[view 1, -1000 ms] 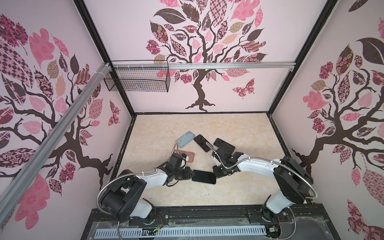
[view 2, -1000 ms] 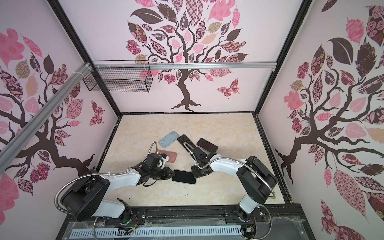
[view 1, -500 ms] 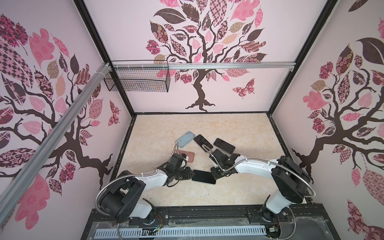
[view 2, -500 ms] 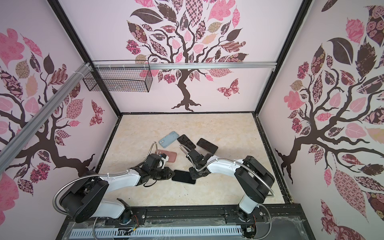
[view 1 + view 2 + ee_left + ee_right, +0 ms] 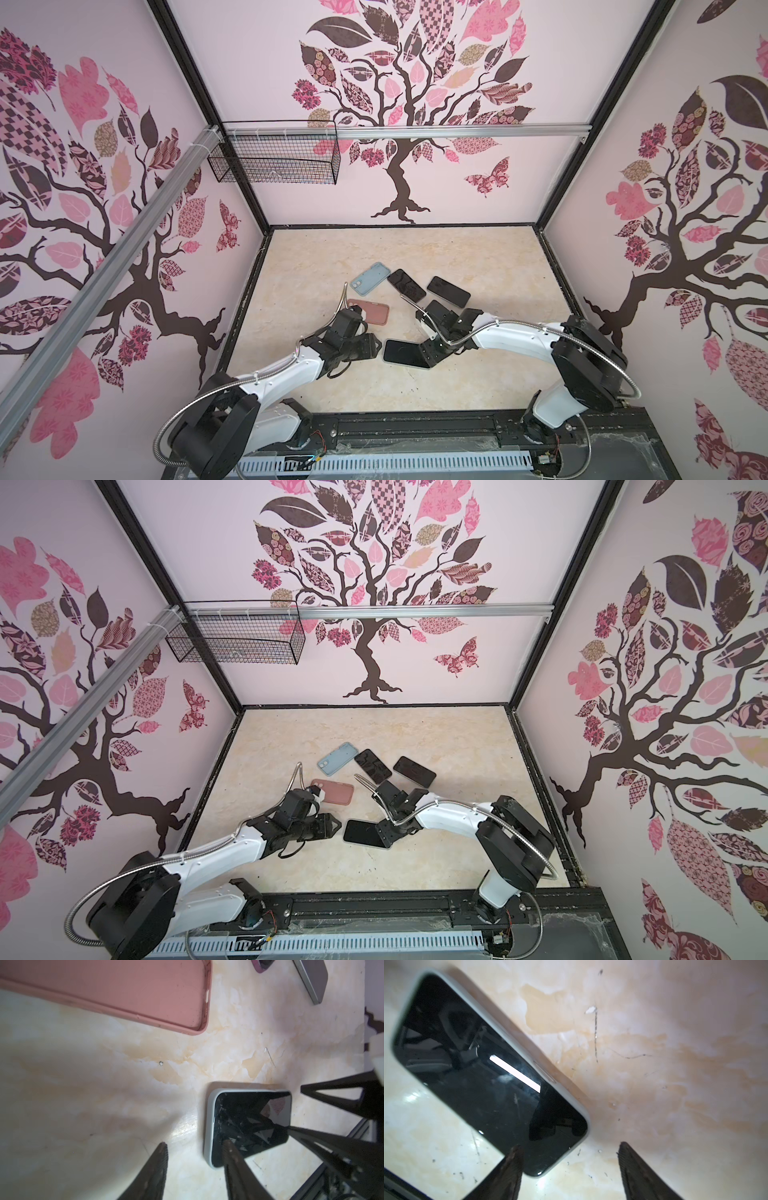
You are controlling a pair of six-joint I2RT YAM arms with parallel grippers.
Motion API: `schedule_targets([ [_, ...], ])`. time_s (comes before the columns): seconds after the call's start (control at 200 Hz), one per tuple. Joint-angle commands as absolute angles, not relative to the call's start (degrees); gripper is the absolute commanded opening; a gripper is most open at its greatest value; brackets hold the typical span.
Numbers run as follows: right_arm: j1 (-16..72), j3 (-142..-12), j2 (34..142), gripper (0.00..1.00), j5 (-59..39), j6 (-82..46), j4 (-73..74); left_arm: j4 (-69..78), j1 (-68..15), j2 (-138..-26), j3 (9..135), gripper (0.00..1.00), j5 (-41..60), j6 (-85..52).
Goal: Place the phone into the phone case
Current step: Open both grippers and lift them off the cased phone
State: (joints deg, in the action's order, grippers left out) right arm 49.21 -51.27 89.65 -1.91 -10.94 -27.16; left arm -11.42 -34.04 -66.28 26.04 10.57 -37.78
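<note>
The marbled table carries everything, and both arms reach in low from its front edge. Toward the middle of the table lie a pink case, hollow side up, a blue case also hollow side up, and two bare dark phones.

The phone lies flat and screen up near the middle of the front edge, between the two grippers. A pale case rims it all round, so it looks seated, though the pictures cannot show whether every corner has snapped in. Its glass looks intact.

The left gripper has its jaws apart, one tip over the phone's end and the other over bare table. The right gripper also stands wide, one tip over the opposite end. Neither clamps anything.

The risk is a tip dragging across the glass as an arm withdraws. That could slide the phone or lift a loose corner out of the pale case.
</note>
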Motion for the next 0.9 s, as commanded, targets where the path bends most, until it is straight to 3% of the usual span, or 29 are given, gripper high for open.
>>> schedule_targets([
  [0.0,49.48,-52.99,84.30,0.94,-4.52,-3.62,-23.32,-17.41,-33.71,-61.68,26.10,0.59,4.35,-37.23],
  [0.065,49.49,-53.50,83.74,0.99,-6.86,-1.35,-21.72,-20.48,-33.67,-58.42,26.45,0.65,1.54,-37.51],
  [0.2,50.43,-53.32,84.31,1.00,-10.51,7.38,-19.01,-24.96,-33.60,-51.07,25.94,0.79,-5.10,-39.43],
  [0.33,51.35,-52.59,85.64,1.00,-10.42,15.52,-18.07,-27.81,-33.50,-43.86,24.57,0.85,-10.09,-42.03],
  [0.595,51.75,-55.00,92.65,1.00,-8.48,18.98,-20.04,-32.31,-33.47,-34.08,22.45,0.88,-15.06,-45.50],
  [0.895,53.09,-56.97,98.53,1.00,-8.04,20.34,-21.69,-34.80,-33.40,-31.94,22.85,0.89,-16.45,-45.27],
])
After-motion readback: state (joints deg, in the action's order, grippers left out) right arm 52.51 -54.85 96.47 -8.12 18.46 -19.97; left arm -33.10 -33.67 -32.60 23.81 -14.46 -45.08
